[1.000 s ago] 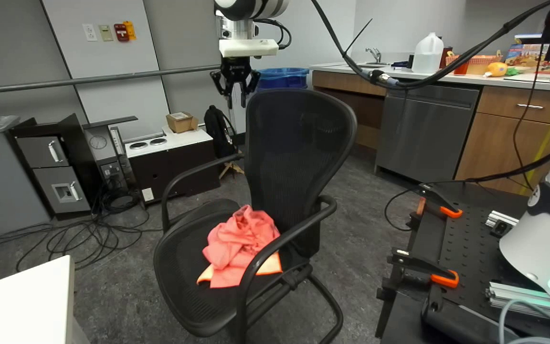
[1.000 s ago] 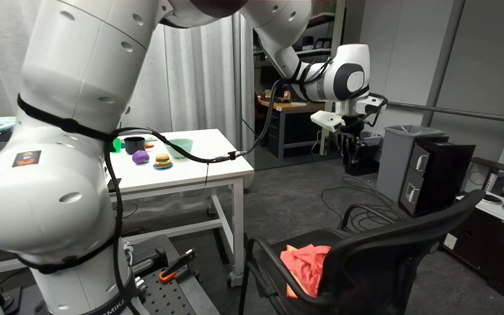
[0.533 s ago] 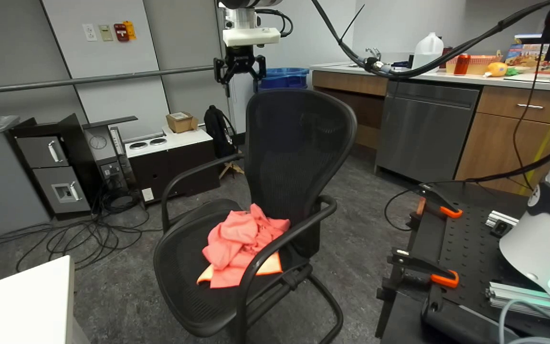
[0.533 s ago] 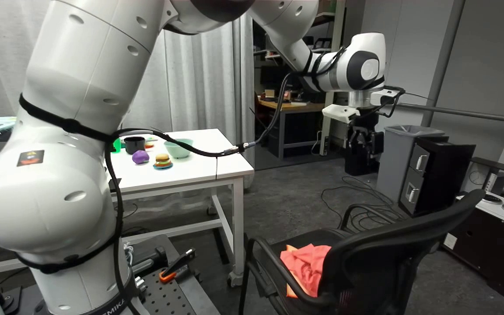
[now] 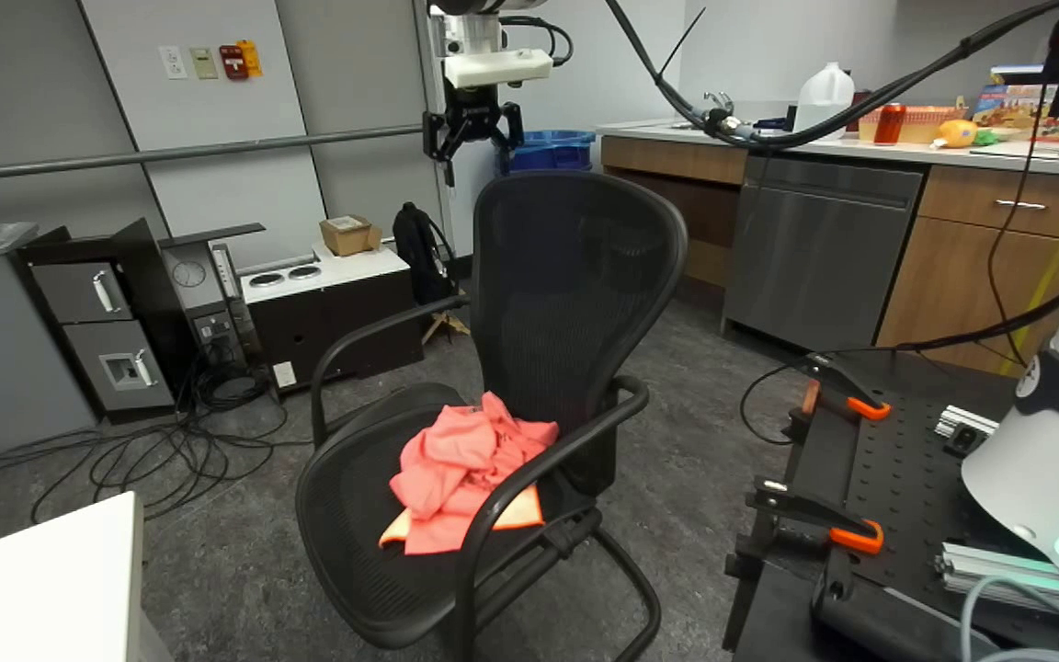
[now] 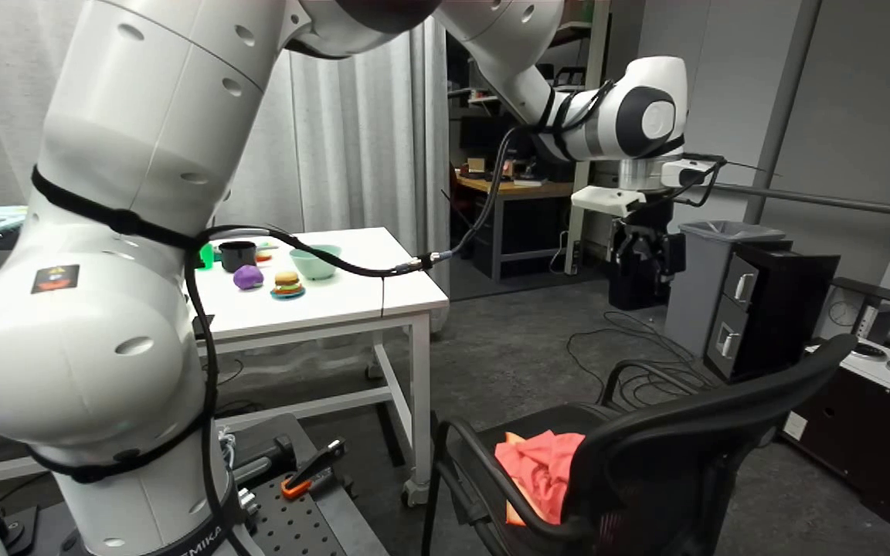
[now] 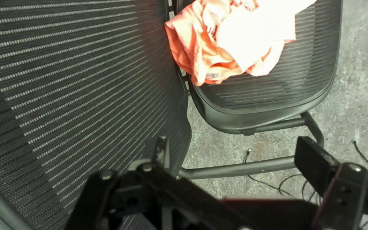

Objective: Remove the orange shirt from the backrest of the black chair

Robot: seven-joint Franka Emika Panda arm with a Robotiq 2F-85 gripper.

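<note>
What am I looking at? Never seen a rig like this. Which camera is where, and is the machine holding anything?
That's a white robot arm with a black two-fingered pincer at its end for grasping. Two pictures come from cameras standing outside the robot; the close-up comes from a camera on the arm, looking down past the pincer. An orange shirt lies crumpled on the seat of a black chair, not draped over the backrest. A white table bears a green bowl, among other things. Nothing is held: the pincer's jaws stand open.

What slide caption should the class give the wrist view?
Looking down past the open tool: orange shirt crumpled on the seat of the black chair.
</note>
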